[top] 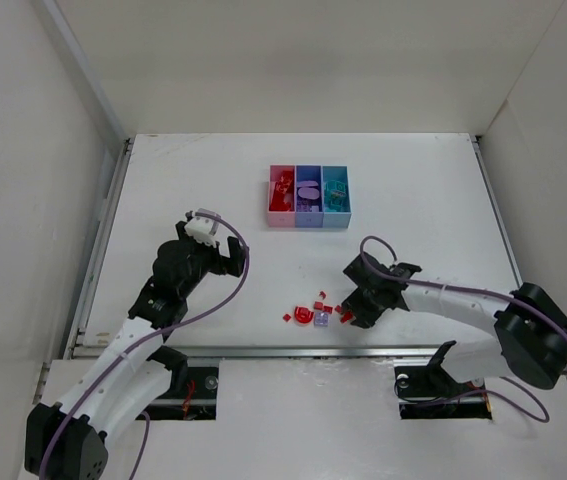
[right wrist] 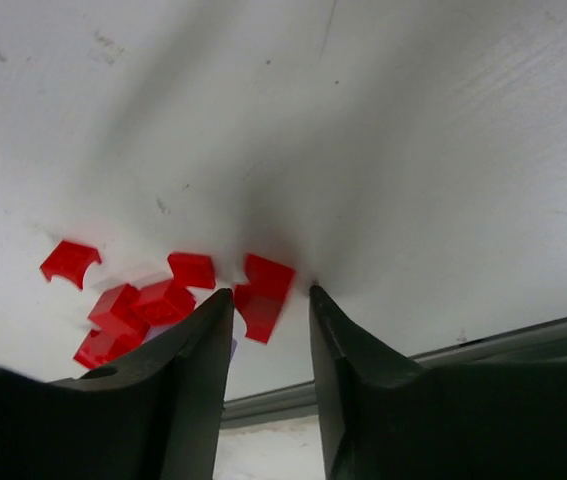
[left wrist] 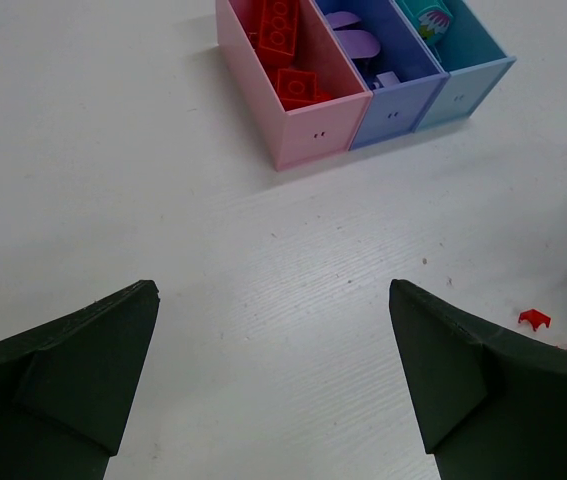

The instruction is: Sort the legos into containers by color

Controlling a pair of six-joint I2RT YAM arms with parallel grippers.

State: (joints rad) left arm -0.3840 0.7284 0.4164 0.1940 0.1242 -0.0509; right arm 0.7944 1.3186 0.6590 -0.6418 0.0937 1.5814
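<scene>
Right wrist view: the right gripper (right wrist: 271,292) stood with jaws narrowly apart, a red lego (right wrist: 263,300) between their tips, among loose legos (right wrist: 128,305) by the table's (right wrist: 433,150) near edge. Farther off, the left gripper (left wrist: 273,290) gaped wide. The containers (left wrist: 308,140) sat toward the far edge, holding sorted pieces.

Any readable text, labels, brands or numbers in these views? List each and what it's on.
None readable.
The bins bear only small dark dots on their front walls.
A teal piece has a coloured print, too small to read.
Red legos: no markings visible.
</scene>
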